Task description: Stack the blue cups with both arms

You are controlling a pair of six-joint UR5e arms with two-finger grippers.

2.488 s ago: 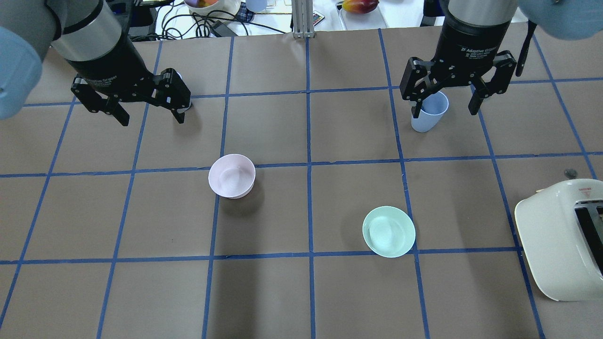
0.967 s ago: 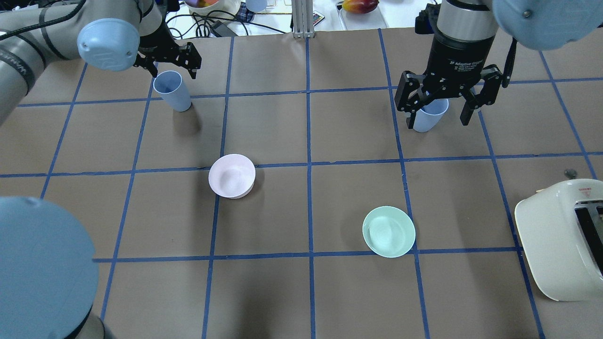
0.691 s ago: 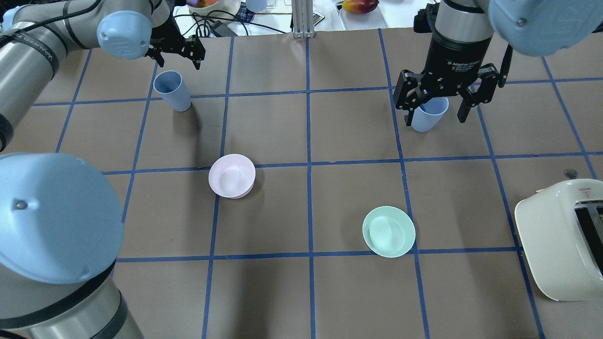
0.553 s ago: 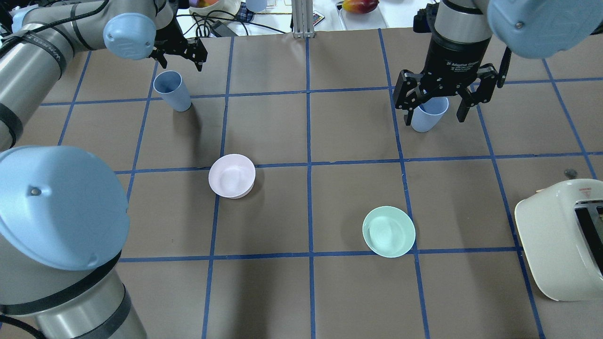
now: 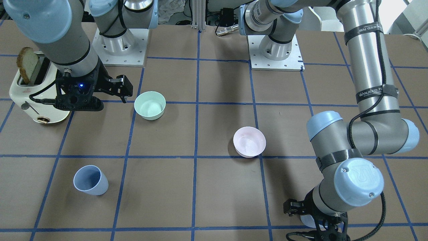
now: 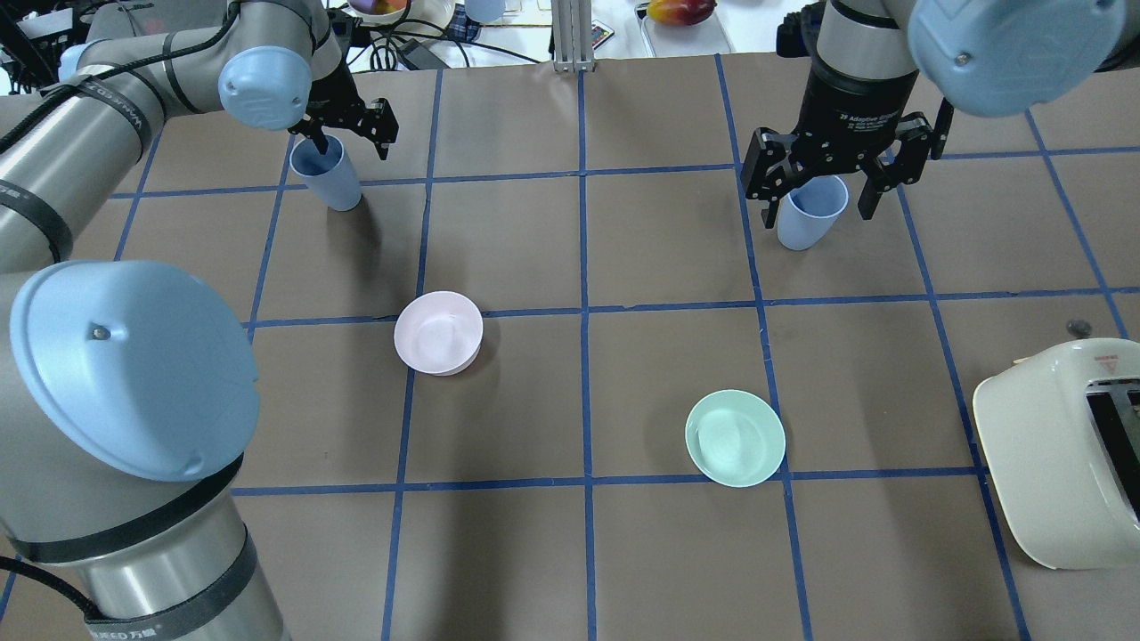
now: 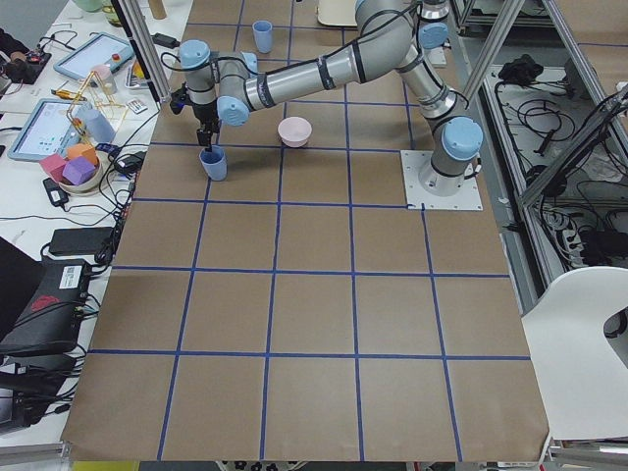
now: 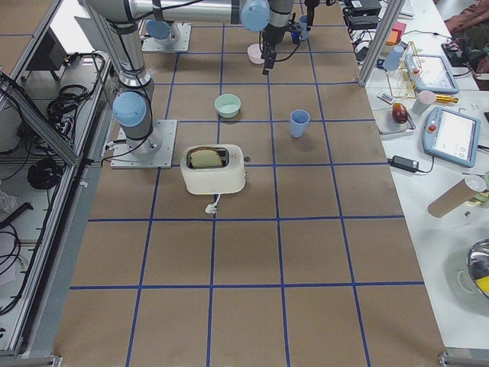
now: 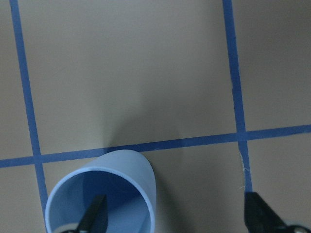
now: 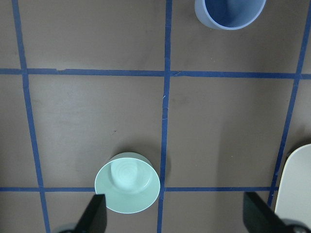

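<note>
One blue cup [image 6: 327, 174] stands upright at the far left; it also shows in the left wrist view [image 9: 104, 194]. My left gripper [image 6: 349, 141] is open and low at its rim. One finger [image 9: 93, 216] is inside the cup and the other [image 9: 257, 213] is outside, so the jaws straddle the wall. The second blue cup [image 6: 810, 214] stands upright at the far right, at the top of the right wrist view [image 10: 229, 12]. My right gripper [image 6: 816, 212] is open and empty, high above the table near that cup.
A pale pink bowl [image 6: 438, 332] sits left of centre and a mint-green bowl [image 6: 735, 438] right of centre. A cream toaster [image 6: 1042, 463] with a bread slice [image 5: 26, 62] stands at the right edge. My left arm's elbow [image 6: 134, 374] looms over the near left.
My left arm has swung in and its gripper has come down from behind the left cup, one finger now inside the rim. The right gripper has only drifted slightly and stays open.
</note>
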